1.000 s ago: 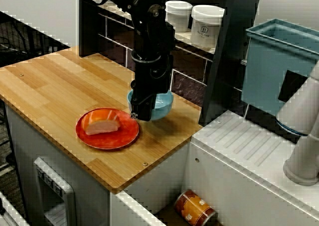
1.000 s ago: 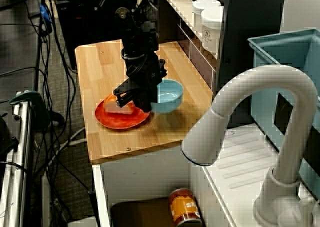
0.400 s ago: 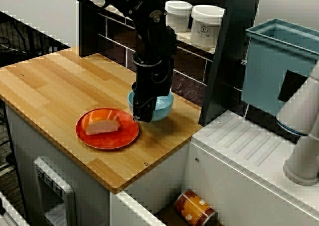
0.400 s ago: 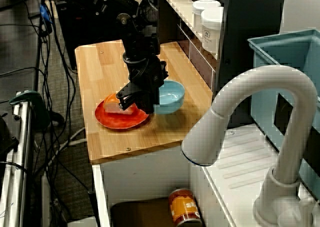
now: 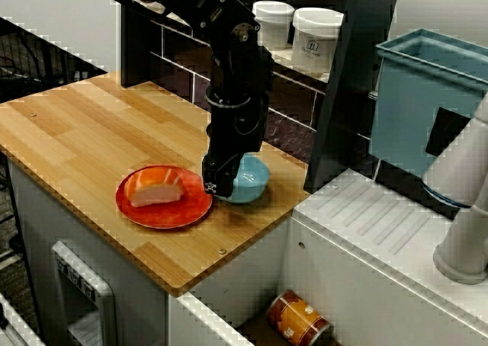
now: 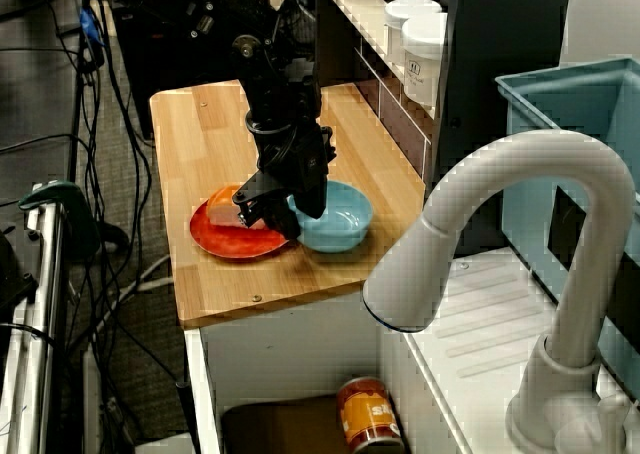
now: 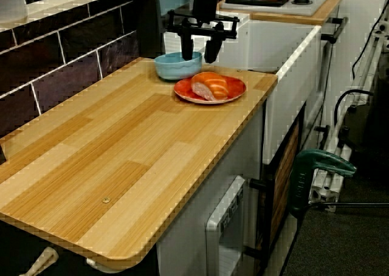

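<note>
We see the black gripper [image 7: 199,59] pointing straight down with its jaws spread. In the view along the counter its two blunt fingers [image 7: 187,50] stand well apart, astride the rim of a pale blue bowl [image 7: 173,66]. One finger hangs over the hollow and the other outside it, so nothing is clamped between them. The bowl is round, smooth and glossy, and it sits upright on the wood right beneath the jaws, reaching from them toward the wall.

Just beside the jaws, on the side away from the wall, lies a flat, shiny orange-red plate [image 5: 156,219]. We cannot tell whether its rim touches the bowl. It carries a wedge of food [image 5: 156,193], pinkish-white with an orange band along its curved back. Bowl and plate rest on a counter [image 5: 84,129] of pale, striped wooden planks with rounded corners.

Behind the jaws runs a wall of dark, glossy rectangular tiles [image 7: 73,51], and above them stand two white, lidded cylindrical jars [image 5: 316,30]. Farther off are a boxy teal plastic bin [image 5: 415,94], a curved white faucet [image 6: 500,199] and, low down, a printed can [image 5: 299,319] lying on its side.
</note>
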`<state>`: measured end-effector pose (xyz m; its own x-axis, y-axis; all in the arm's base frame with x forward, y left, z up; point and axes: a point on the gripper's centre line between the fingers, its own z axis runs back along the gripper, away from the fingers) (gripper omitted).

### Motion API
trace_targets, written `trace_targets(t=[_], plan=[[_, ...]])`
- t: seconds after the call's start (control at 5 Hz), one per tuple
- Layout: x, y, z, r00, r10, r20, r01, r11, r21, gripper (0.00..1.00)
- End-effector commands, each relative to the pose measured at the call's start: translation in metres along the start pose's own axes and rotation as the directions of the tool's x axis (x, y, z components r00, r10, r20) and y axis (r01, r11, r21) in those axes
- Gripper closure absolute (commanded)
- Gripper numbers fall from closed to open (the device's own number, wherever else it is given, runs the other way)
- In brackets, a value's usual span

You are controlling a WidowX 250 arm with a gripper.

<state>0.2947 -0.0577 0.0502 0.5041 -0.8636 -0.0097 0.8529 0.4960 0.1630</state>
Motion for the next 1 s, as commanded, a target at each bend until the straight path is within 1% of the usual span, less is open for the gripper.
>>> trace_targets(t=[0.0,0.2,0.4,0.6,0.8], plan=[[-0.009,-0.01,0.013,1.0,0.008,0.011,-0.008,1.0,0.015,0.0],[-0.016,-0.007,0.022,1.0,0.024,0.018,-0.024,1.0,0.001,0.0],[-0.028,-0.004,0.044,0.996,0.079,0.039,-0.078,0.997,-0.022,0.0],[-0.041,0.002,0.058,0.982,0.183,0.05,-0.181,0.982,-0.047,0.0],[-0.061,0.003,0.06,0.941,0.337,0.017,-0.335,0.94,-0.059,0.0]])
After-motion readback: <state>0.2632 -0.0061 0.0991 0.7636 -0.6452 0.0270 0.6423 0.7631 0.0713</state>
